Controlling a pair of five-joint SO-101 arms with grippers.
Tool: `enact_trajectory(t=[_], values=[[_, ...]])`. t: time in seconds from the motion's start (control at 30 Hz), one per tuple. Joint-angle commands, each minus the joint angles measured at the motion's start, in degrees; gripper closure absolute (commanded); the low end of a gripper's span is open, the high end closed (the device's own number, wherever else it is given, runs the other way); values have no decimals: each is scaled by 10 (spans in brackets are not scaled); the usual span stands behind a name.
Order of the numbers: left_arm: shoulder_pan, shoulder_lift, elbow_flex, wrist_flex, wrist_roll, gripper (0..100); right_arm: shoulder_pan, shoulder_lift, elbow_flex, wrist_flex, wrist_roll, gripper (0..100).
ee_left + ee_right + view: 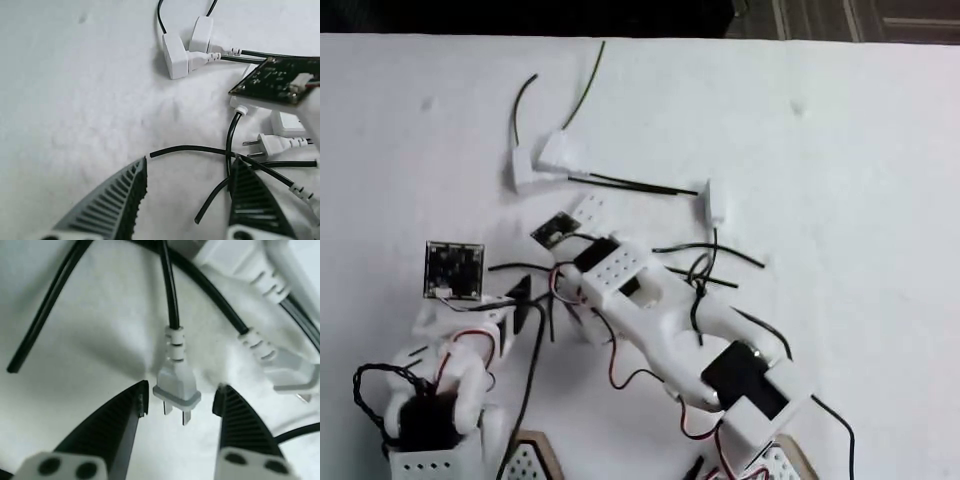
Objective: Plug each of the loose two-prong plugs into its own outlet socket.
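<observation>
The left claw (189,165) stands spread over the white counter (75,100), its ribbed fingers (125,195) well apart. A black cable (190,148) runs across the gap between them, with a cut end near one fingertip. Beyond the other finger a loose two-prong plug (272,145) lies flat, prongs bare. A dark circuit board (275,80) hangs above it. Farther off, two white socket blocks (175,56) lie side by side, cables trailing from them.

Place: you are working at a robotics lab.
Signs: circuit board (454,270) and red wiring (448,362) are showing bare on an arm (460,400).
</observation>
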Motion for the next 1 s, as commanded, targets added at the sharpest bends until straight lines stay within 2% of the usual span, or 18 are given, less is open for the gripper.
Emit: enact_trajectory(t=[0.0,0.2,0.4,0.57,0.97], values=[[-1,6,-4,2,-4,733,-8,-5,-21,-21,-6,789],[-1,6,-4,2,-4,733,-9,-5,-21,-63,-6,874],[-1,6,-4,2,-4,733,-9,-4,-18,-58,-6,886],[-1,6,-4,2,-4,733,-9,-9,-20,-46,-6,985],[-1,6,-4,2,-4,733,-9,-5,-21,2,-6,974]])
